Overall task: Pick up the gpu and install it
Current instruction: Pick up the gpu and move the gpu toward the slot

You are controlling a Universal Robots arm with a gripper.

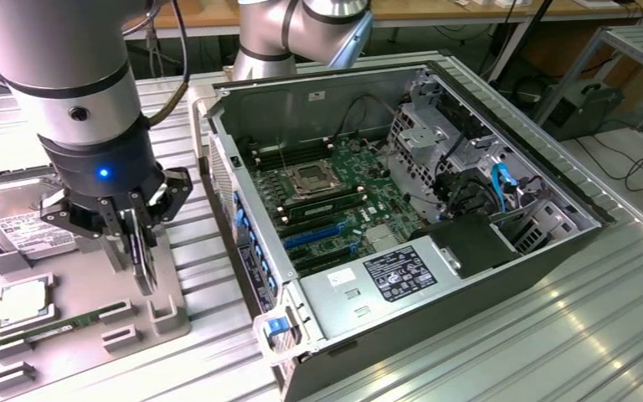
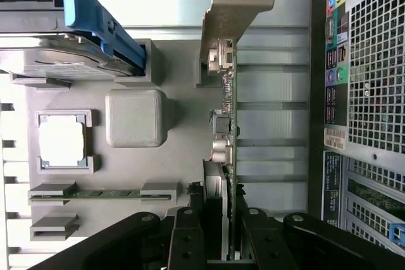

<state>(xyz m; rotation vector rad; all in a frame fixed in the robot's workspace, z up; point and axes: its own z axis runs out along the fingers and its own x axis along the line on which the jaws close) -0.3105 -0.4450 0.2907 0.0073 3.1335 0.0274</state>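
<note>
One black pincer (image 1: 134,247) on the grey arm was clamped on the gpu (image 1: 143,261), a thin green circuit card with a silver metal end bracket (image 2: 231,4). It held the card on edge at the exterior view's left, about mid-height of the frame. The card hung over the flat grey slotted plastic tray (image 1: 154,322), on the side nearest the open black computer case (image 1: 489,285). I could not tell whether its lower edge had cleared the tray.

From the wrist view the gpu (image 2: 229,124) ran straight out from the pincer (image 2: 218,232), edge-on, with the fingers gripping both faces at the end away from the bracket.

Beside it on the tray lay a silver hard drive with a white label (image 1: 14,230), a square pale processor chip (image 1: 26,301) and a narrow green memory stick (image 1: 48,331). Tray and case both sat on the slatted metal bench (image 1: 545,343).

To my eye the card looked light and stiff but delicate. It seemed best pinched flat across the bare board, clear of the small parts along its edge, since the bracket's weight at the far end could lever it in a loose grip.
</note>
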